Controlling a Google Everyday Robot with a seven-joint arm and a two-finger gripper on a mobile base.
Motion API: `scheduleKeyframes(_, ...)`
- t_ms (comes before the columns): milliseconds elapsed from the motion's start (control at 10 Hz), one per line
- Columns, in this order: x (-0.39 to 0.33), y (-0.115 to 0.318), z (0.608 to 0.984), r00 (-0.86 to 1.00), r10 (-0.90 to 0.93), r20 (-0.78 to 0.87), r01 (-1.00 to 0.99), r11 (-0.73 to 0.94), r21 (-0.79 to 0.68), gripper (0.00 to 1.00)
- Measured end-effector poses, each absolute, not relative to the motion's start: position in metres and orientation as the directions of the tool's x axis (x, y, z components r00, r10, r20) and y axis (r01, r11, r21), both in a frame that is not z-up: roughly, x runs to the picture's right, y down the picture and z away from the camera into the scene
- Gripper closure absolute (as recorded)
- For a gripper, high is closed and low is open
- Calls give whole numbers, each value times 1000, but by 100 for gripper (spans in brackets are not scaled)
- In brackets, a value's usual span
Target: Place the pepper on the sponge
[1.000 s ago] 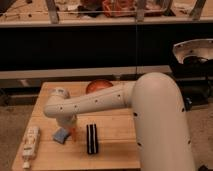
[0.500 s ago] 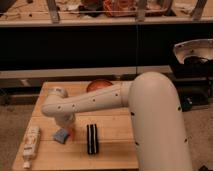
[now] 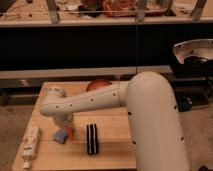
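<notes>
The blue sponge (image 3: 60, 136) lies on the wooden table (image 3: 112, 150) near its front left. A small orange-red piece, the pepper (image 3: 70, 133), shows at the sponge's right edge, touching or just over it. My gripper (image 3: 65, 123) hangs straight down from the wrist, directly above the sponge and the pepper. Its lower end meets the pepper. The white arm reaches across the table from the right and hides the surface behind it.
A black block with two white stripes (image 3: 91, 138) lies just right of the sponge. A white tube-shaped bottle (image 3: 30, 144) lies at the left front edge. The round orange-red bowl (image 3: 98, 84) sits at the back, partly behind the arm.
</notes>
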State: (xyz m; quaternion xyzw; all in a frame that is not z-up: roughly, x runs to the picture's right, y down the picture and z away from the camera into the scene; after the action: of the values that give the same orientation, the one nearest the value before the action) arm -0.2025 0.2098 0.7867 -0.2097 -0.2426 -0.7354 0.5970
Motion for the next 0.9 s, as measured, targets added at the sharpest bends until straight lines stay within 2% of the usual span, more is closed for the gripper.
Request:
scheduleKeyframes(200,-204,210,787,-205,-775,597,979,-172,111,88)
scheduleKeyframes(400,-208,211,788,-214,-773,597,977,-178,119,67)
scheduleKeyframes(600,-209,211,788,-221,-772,597,975,-183,124,50)
scheduleKeyframes(800,-210,211,789,-224,-771,596,975,-185,126,37)
scheduleKeyframes(900,-212,210,789,-227,-770,595,974,-188,129,35)
